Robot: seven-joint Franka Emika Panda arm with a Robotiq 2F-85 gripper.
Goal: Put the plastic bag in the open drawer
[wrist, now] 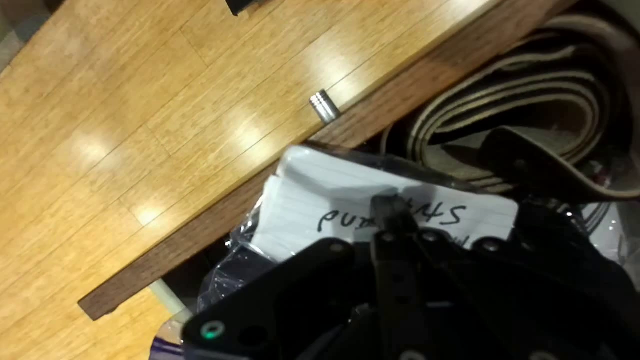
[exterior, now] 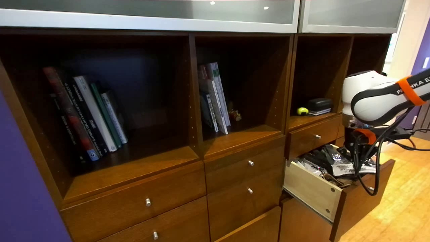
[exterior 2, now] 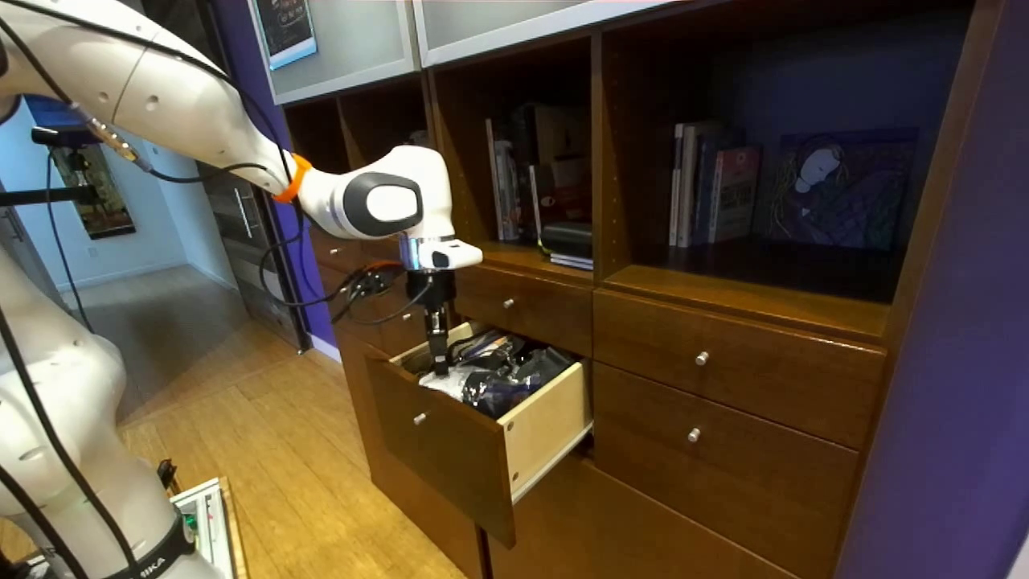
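Note:
The open drawer holds a pile of clear and dark bags in both exterior views. A clear plastic bag with a white handwritten card lies on top of the pile, against the drawer's front panel. Its white part also shows in an exterior view. My gripper points down with its fingertips together over the card, and it also shows in an exterior view. Its tips are at or just above the bag. I cannot tell whether any film is pinched between them.
A rolled belt lies in the drawer beside the bag. The drawer's front edge and its metal knob face the wooden floor. A closed drawer is above. Loose cables hang round the wrist.

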